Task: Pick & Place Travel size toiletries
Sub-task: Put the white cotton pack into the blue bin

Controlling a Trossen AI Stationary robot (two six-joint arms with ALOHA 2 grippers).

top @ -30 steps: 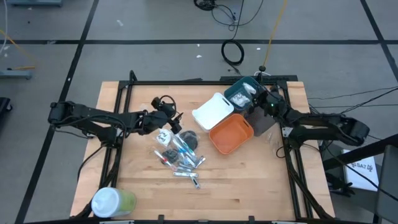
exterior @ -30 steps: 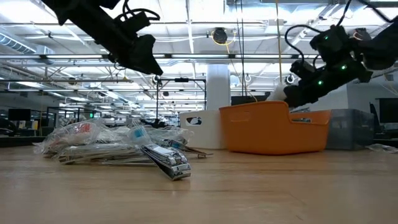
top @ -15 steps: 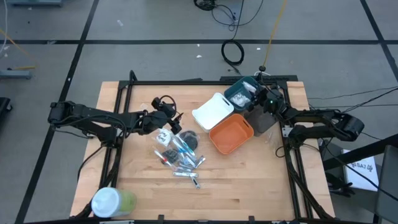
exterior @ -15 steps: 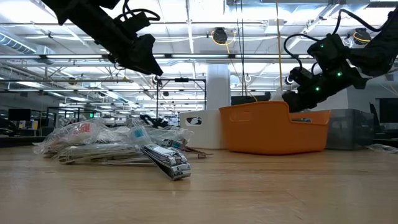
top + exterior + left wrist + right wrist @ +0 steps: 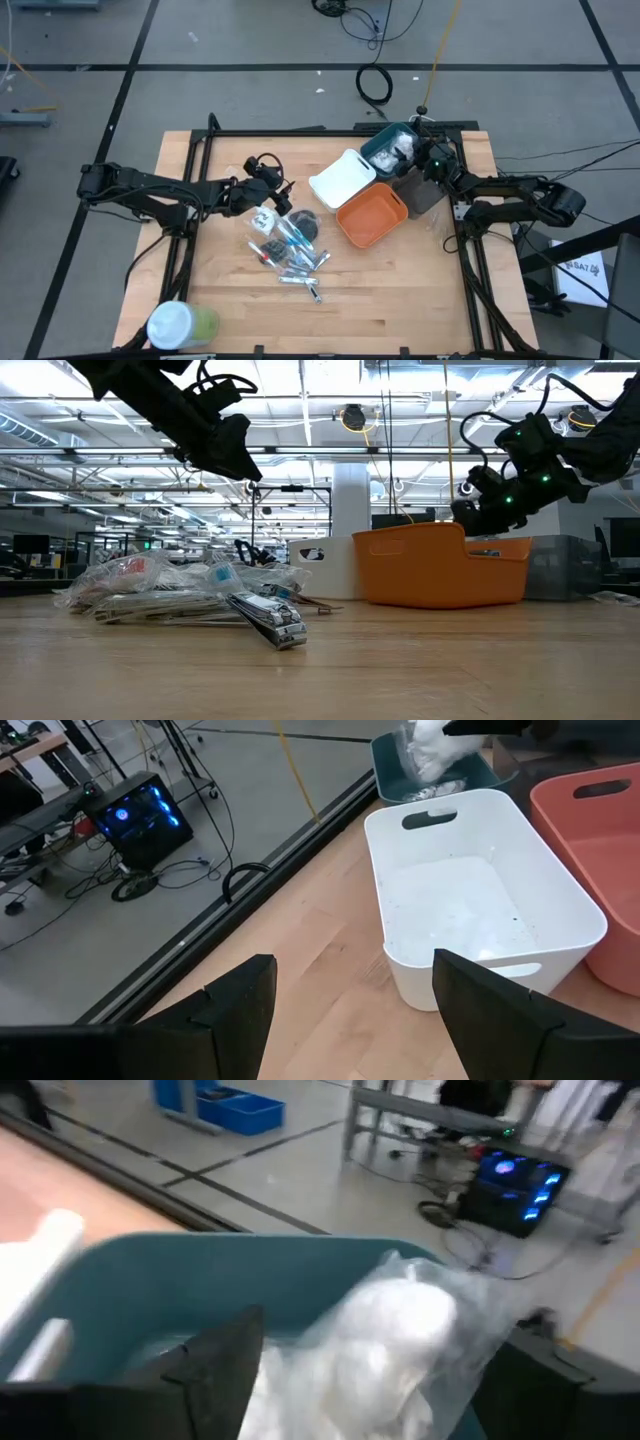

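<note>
Directly under the right tool (image 5: 418, 157), a white crinkly packet (image 5: 385, 1342) in clear wrap sits in the teal bin (image 5: 384, 144), and the tool's fingers stand spread to either side of it, released, so the drop looks just made. To finish this step well, the tool should lift straight up clear of the wrap before swinging away, since loose film could cling to a finger and drag the packet back over the rim. Beside that bin lie the white bin (image 5: 342, 179) and the orange bin (image 5: 371, 217), both seemingly bare. Far across the counter (image 5: 230, 320), the left tool (image 5: 277, 193) hangs with its fingers apart and nothing between them, well above the table and behind the heap of remaining toiletries (image 5: 288, 245), which includes silver nail clippers, wrapped sticks and a dark disc. Hard to judge is whether the packet has fully settled or rests on the bin wall, as the right wrist view is smeared. In the low view the orange bin hides the teal one, and the dark bin below the right arm shows plainly.
</note>
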